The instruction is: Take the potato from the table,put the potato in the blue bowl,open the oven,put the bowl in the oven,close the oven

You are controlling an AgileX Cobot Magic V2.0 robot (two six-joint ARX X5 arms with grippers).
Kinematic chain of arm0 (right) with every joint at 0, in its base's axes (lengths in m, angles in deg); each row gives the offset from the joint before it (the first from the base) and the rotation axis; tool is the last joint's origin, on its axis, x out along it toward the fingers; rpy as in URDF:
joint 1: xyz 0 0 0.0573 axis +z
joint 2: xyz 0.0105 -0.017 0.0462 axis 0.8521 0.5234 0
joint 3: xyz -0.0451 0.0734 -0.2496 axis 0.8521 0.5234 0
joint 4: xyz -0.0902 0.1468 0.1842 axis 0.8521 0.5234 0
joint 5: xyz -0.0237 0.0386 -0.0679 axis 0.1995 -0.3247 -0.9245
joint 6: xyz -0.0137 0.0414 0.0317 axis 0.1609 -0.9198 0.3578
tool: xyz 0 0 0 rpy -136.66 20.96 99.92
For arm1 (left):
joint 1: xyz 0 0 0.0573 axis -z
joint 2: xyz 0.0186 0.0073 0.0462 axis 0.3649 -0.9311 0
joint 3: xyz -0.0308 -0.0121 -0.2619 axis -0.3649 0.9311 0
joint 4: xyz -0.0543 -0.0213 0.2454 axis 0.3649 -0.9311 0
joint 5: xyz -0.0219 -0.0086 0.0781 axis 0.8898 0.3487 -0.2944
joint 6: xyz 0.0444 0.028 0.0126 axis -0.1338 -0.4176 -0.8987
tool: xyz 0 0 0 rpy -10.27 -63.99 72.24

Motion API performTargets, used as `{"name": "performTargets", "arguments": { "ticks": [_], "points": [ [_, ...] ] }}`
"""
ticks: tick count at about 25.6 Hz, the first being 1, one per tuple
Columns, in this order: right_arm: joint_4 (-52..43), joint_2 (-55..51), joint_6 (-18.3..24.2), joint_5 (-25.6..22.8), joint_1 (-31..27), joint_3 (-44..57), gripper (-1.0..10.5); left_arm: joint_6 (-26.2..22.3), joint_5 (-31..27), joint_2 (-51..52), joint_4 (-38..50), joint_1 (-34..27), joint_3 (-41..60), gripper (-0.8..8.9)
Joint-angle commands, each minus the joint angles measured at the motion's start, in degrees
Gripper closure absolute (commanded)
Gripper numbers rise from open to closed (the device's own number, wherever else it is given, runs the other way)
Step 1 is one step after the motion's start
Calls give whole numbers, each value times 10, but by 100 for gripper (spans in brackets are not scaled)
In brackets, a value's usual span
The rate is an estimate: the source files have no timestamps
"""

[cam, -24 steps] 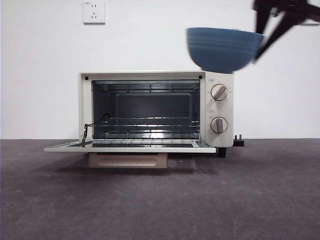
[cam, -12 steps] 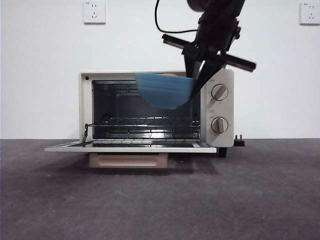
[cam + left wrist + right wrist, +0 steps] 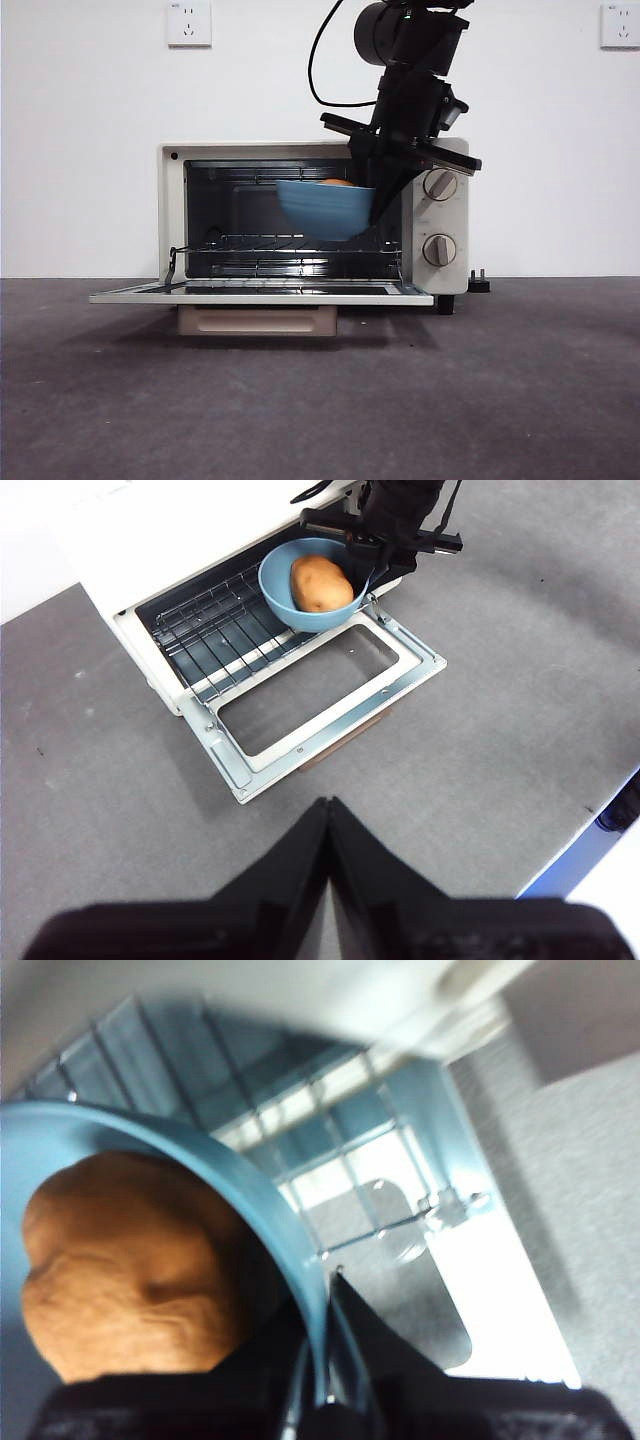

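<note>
The right gripper (image 3: 372, 205), its two black jaws pinched on the rim of the round, ridged medium-blue bowl (image 3: 325, 208), carries it in the mouth of the cream-white toaster oven (image 3: 430, 215), just above the wire rack (image 3: 290, 245). The smooth orange-brown oval potato (image 3: 320, 583) rides inside the bowl. The oven's glass door (image 3: 315, 695) lies fully open over the dark grey speckled table (image 3: 320, 400). A rigid bowl held at one edge with a heavy potato in it will likely want to tip, so a firm rim grip looks sensible. The left gripper (image 3: 328, 825) waits well back, jaws pressed together on nothing.
</note>
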Motion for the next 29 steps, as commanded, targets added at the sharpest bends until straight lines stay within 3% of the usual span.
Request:
{"name": "performTargets", "arguments": {
  "ticks": [1,18,19,22,29],
  "points": [
    [-2,5,-23,-6,-8,-4,958,-7,0,3,2,1,0,819],
    [-46,12,-39,-11,-15,-4,945,-7,0,3,2,1,0,819],
    [-46,12,-39,-11,-15,-4,938,-7,0,3,2,1,0,819],
    [-46,12,-39,-11,-15,-4,782,-7,0,3,2,1,0,819],
    [-59,12,-39,-10,-14,-4,789,-7,0,3,2,1,0,819]
  ]
}}
